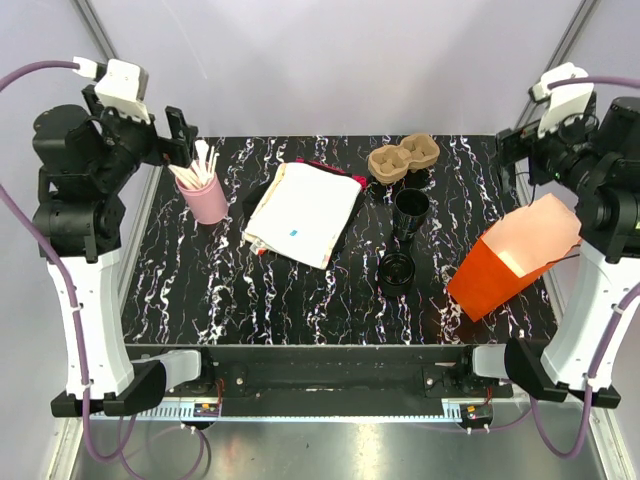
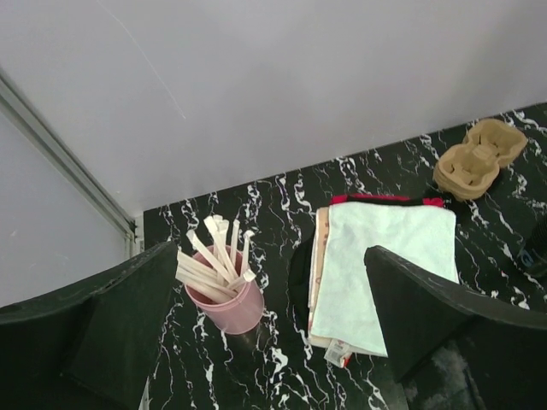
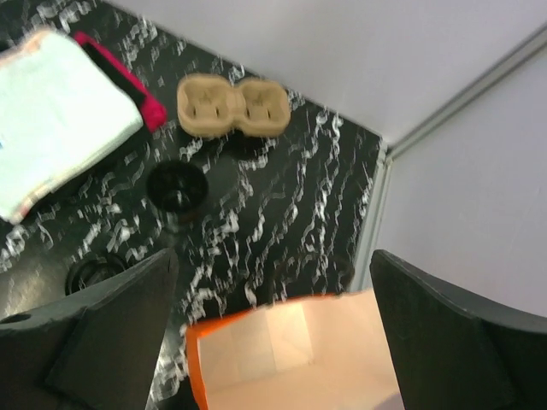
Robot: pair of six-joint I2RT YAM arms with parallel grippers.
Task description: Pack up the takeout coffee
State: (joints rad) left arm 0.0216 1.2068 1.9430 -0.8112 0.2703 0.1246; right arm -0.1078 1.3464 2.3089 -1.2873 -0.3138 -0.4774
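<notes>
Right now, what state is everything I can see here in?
cardboard tray: both hollows empty.
takeout coffee: upright, no lid, outside the cardboard tray.
black ring: lying flat near the takeout coffee, apart from it.
orange bag: mouth open.
pink cup: upright, holding stirrers.
cloths: folded, stacked.
left end effector: open, holding nothing.
right end effector: open, holding nothing.

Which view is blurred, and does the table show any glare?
Right wrist view: motion blur softens the cardboard tray. Left wrist view: sharp, wooden stirrers crisp. Top external view: sharp; the glossy table reflects the orange bag faintly.
</notes>
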